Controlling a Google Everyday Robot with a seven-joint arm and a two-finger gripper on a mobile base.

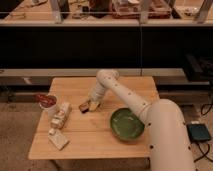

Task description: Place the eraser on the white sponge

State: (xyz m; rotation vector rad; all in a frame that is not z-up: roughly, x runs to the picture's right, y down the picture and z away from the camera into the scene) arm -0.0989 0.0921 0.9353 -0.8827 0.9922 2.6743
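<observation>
The eraser (84,106), a small dark bar with a reddish edge, lies on the wooden table (100,142) near its middle. My gripper (93,105) is low over the table, right at the eraser's right end, touching or almost touching it. The white sponge (59,141), a flat white slab, lies near the table's front left corner, well away from the gripper. My white arm reaches in from the lower right and bends above the table's far side.
A green bowl (126,123) sits right of the gripper, under the arm. A lumpy white stacked piece (61,116) and a tiny white cube (51,131) lie between the eraser and the sponge. A red object (46,101) is at the left edge.
</observation>
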